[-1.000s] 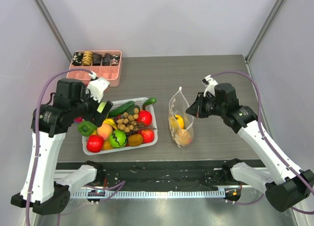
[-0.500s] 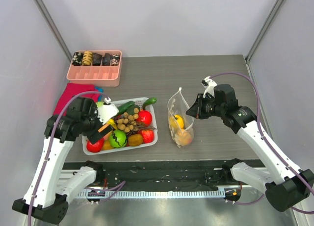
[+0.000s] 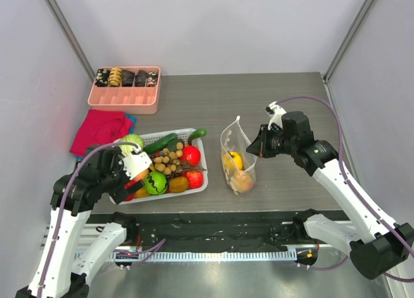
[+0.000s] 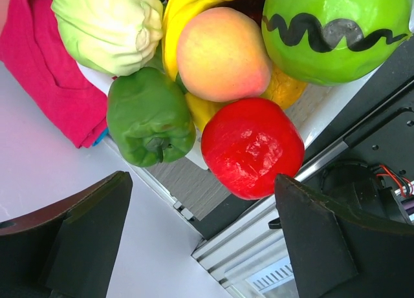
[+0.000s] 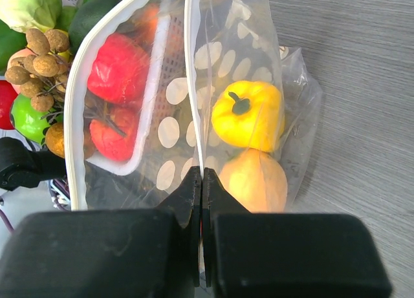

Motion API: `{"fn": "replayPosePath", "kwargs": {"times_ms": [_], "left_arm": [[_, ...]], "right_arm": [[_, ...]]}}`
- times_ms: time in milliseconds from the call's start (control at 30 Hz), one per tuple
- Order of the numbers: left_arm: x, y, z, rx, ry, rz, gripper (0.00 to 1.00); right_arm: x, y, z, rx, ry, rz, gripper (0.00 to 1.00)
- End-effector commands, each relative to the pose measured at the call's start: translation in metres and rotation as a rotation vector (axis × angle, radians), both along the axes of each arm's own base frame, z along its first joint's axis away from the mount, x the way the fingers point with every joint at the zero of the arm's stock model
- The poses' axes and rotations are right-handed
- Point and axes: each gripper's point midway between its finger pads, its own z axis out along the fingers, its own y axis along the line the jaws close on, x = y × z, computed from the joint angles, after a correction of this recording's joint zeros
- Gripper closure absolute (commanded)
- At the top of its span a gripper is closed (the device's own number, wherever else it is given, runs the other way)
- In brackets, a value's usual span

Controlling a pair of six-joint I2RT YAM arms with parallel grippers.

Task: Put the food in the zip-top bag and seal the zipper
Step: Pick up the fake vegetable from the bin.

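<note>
The clear dotted zip-top bag (image 3: 238, 157) stands open-mouthed right of the white basket (image 3: 187, 191). It holds a yellow pepper (image 5: 249, 114) and a pale orange fruit (image 5: 255, 178). My right gripper (image 5: 202, 175) is shut on the bag's mouth edge at the zipper (image 5: 191, 85) and holds it up; it also shows in the top view (image 3: 257, 145). My left gripper (image 4: 202, 177) is open and empty, well above the basket's near-left corner (image 3: 132, 172). Just ahead of it lie a red apple (image 4: 252, 149), a green pepper (image 4: 149, 117), a peach (image 4: 223, 55) and a pale cabbage (image 4: 110, 26).
A pink tray (image 3: 126, 91) with dark items stands at the back left. A red cloth (image 3: 100, 128) lies left of the basket. A black rail (image 3: 213, 222) runs along the table's near edge. The basket also holds a green striped fruit (image 4: 330, 26) and several other toys.
My left arm has swung down and toward the near-left, from over the basket's left side to its near-left corner. The right arm and bag have not moved.
</note>
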Motion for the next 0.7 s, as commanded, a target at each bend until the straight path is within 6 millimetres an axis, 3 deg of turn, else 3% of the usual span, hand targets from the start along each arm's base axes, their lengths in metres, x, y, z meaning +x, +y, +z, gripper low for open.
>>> {"fn": "replayPosePath", "kwargs": {"times_ms": [0, 167, 500, 667], "left_arm": [[-0.070, 0.018, -0.027, 0.075, 0.290, -0.011, 0.03], [-0.077, 0.020, -0.043, 0.094, 0.347, -0.033, 0.02], [-0.076, 0.017, -0.044, 0.086, 0.369, -0.034, 0.01], [-0.071, 0.029, -0.044, 0.161, 0.394, 0.000, 0.02]], "right_arm": [[0.005, -0.001, 0.006, -0.011, -0.039, -0.006, 0.99], [0.004, -0.005, 0.008, -0.024, -0.050, -0.009, 0.99], [0.002, -0.008, 0.010, -0.029, -0.057, -0.023, 0.99], [0.004, -0.009, 0.014, -0.030, -0.065, -0.027, 0.99]]}}
